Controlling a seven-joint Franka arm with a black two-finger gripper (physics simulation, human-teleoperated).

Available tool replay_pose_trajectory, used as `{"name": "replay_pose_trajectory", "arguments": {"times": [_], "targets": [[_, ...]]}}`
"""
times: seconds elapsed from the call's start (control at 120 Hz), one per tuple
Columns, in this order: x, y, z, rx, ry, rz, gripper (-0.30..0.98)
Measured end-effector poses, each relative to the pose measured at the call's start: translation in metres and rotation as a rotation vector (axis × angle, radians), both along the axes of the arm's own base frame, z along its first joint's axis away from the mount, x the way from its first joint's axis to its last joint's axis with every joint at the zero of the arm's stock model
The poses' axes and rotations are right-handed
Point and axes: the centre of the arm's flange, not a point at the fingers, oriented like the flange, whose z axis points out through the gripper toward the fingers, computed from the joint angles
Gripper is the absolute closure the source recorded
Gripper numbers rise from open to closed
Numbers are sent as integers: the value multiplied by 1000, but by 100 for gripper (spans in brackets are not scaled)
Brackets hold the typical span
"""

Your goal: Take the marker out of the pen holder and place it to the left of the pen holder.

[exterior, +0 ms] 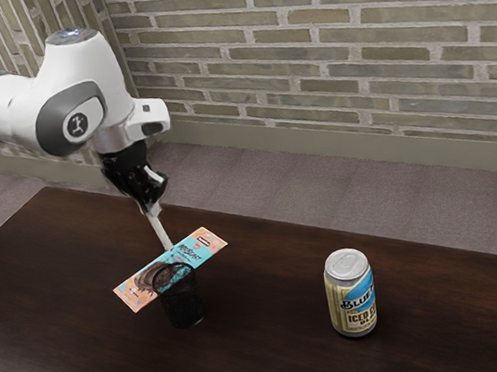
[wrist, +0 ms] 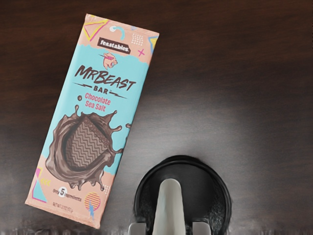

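Exterior view: your gripper [exterior: 152, 208] pinches the marker [exterior: 162, 232], apparently lifted clear of the pen holder [exterior: 185, 308]. Left-side placement not done.

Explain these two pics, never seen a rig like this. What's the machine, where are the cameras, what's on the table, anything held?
The machine is a white robot arm ending in a black two-finger tool. The exterior view comes from a camera at the arm's side; the wrist view comes from one on the arm's hand.

On the dark table are a black pen holder, a chocolate bar lying flat beside it, and a drink can standing toward the exterior view's right.

A pale marker slants from the tool down toward the holder. It looks held, but I can't confirm the grip.
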Motion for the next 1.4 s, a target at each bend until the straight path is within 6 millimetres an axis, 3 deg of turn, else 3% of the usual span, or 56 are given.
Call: {"name": "replay_pose_trajectory", "arguments": {"times": [0.058,0.125,0.208,0.258,0.442,0.592,0.7,0.9,1.058,1.133,1.258,1.333,1.4], "targets": [[2,4,24,18,49,11,76],[16,37,17,36,181,79,76],[29,94,-15,82,391,192,76],[30,117,-35,109,516,246,77],[34,162,-119,192,908,382,77],[27,197,-167,232,1101,470,77],[21,212,-187,251,1176,504,77],[48,222,-199,278,1148,521,77],[55,224,-203,268,1126,519,42],[61,222,-189,229,1082,519,29],[74,209,-97,97,852,499,16],[77,175,-50,35,715,423,11],[59,134,1,8,588,347,8]]}}
